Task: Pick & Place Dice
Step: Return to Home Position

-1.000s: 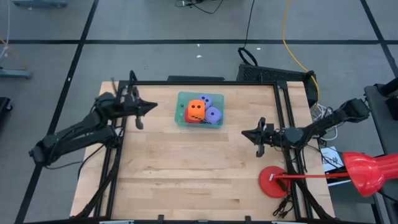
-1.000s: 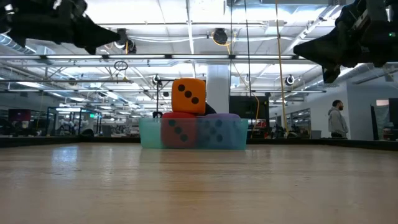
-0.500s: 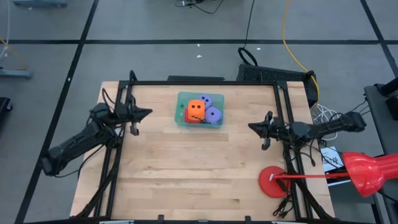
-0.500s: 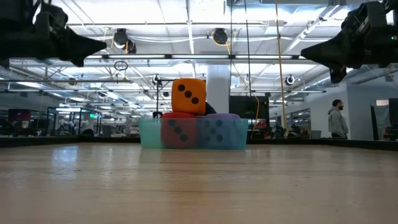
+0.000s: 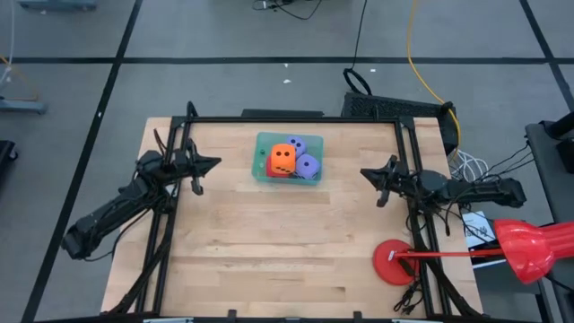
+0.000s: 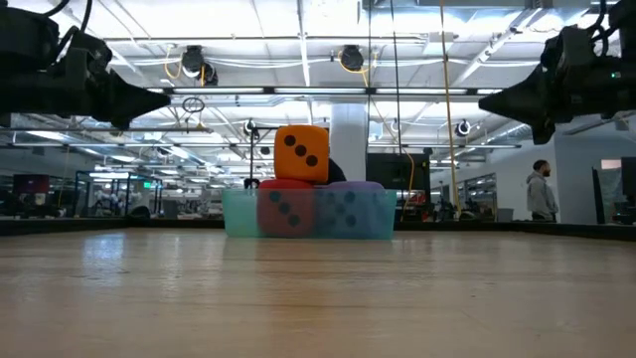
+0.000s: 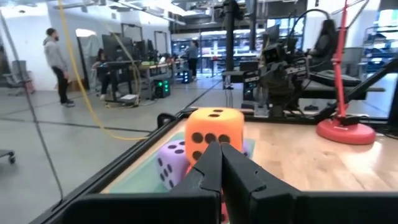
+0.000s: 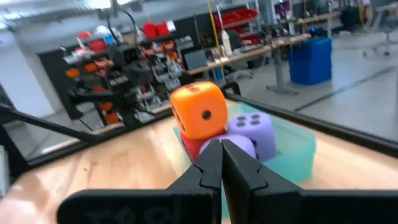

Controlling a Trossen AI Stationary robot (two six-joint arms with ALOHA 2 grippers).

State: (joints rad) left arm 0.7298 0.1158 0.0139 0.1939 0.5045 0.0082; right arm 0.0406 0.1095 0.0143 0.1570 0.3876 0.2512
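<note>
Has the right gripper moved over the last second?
Yes. In the high view the right gripper, shut, has moved up the picture, away from the red round base, and slightly rightward, away from the teal bin.

Layout: bin, dice and both grippers, as I see them from overhead.
The bin [image 5: 260,157] sits on the table [image 5: 269,251], centred near its far edge. Inside it, the upper die [image 5: 282,158] rests on the lower die [image 5: 273,170], with the third die [image 5: 308,165] and fourth die [image 5: 297,144] to their right. The left gripper [image 5: 215,161] hangs left of the bin and the right gripper [image 5: 363,174] right of it, both well apart from it.
</note>
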